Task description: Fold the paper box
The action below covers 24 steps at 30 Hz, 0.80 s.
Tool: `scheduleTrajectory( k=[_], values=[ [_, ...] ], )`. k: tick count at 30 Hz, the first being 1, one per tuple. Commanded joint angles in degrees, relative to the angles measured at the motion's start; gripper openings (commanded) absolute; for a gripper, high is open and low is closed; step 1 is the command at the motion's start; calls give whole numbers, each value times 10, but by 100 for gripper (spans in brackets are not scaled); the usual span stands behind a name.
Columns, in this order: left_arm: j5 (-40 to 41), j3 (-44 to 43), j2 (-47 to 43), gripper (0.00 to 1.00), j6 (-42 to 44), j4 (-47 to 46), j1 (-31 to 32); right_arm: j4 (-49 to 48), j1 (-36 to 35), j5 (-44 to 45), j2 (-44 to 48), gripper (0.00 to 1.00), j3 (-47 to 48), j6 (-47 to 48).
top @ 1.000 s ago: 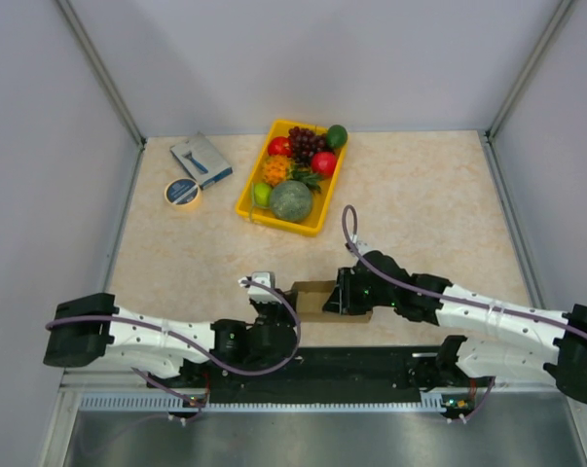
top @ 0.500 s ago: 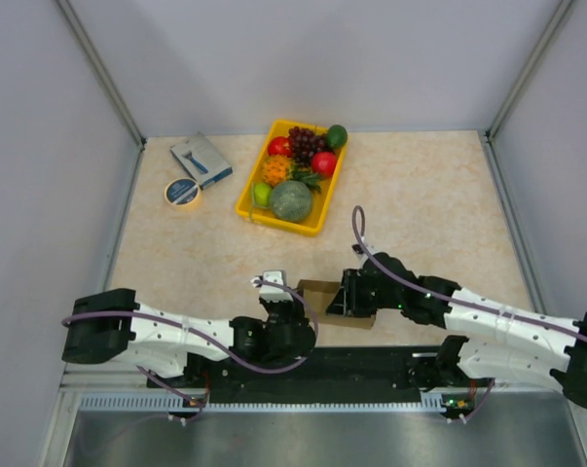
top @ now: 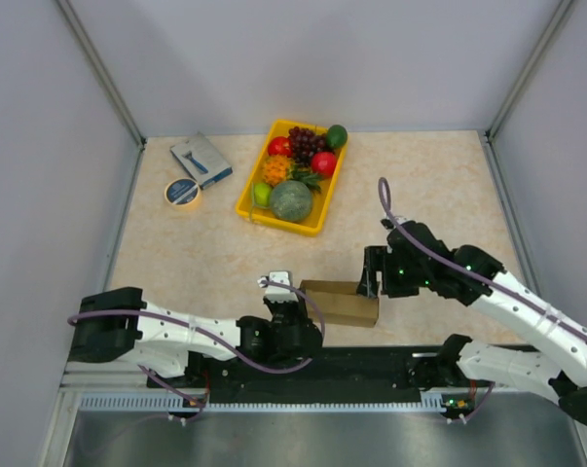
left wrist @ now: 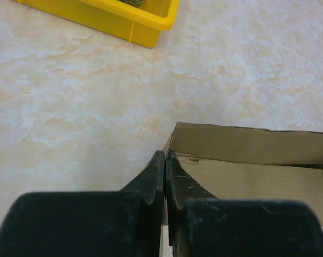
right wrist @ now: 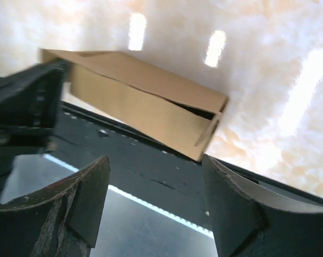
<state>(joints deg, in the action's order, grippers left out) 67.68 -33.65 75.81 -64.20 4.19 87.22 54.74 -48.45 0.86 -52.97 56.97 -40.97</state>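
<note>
Brown paper box [top: 340,304], partly folded, sits just ahead of the left gripper [left wrist: 165,160], whose fingers are clenched on its corner wall. Right gripper [right wrist: 156,163] is spread wide and released, with the box below and between its fingers, clear of both.

A robot test cell in a lab.

Plain pale panel walls [top: 303,58] on metal frame posts [top: 100,68] enclose a marble-patterned tabletop [top: 429,195]. Two white-and-black robot arms, the left arm [top: 166,336] and the right arm [top: 527,302], are bolted to a black rail [top: 371,365] at the near edge, above a slotted cable duct [top: 274,401]. At the far middle lies a yellow tray [top: 285,223] of fruit [top: 291,199], and far left a tape roll [top: 182,192] and a small blue-grey box [top: 201,159].
</note>
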Motion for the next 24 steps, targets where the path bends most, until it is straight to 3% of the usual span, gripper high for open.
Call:
scheduleTrajectory(
  k=[1, 13, 15, 24],
  values=[
    [-113, 19, 26, 0, -23, 90, 10, 77, 8, 32, -55, 67, 18, 23],
    [-111, 25, 21, 0, -30, 92, 13, 60, 8, 112, -111, 50, 20, 34],
    [-110, 27, 19, 0, -31, 92, 14, 55, 9, 114, -118, 38, 18, 40],
    [-106, 29, 18, 0, -37, 92, 16, 25, 8, 78, -107, 4, -11, 37]
  ],
)
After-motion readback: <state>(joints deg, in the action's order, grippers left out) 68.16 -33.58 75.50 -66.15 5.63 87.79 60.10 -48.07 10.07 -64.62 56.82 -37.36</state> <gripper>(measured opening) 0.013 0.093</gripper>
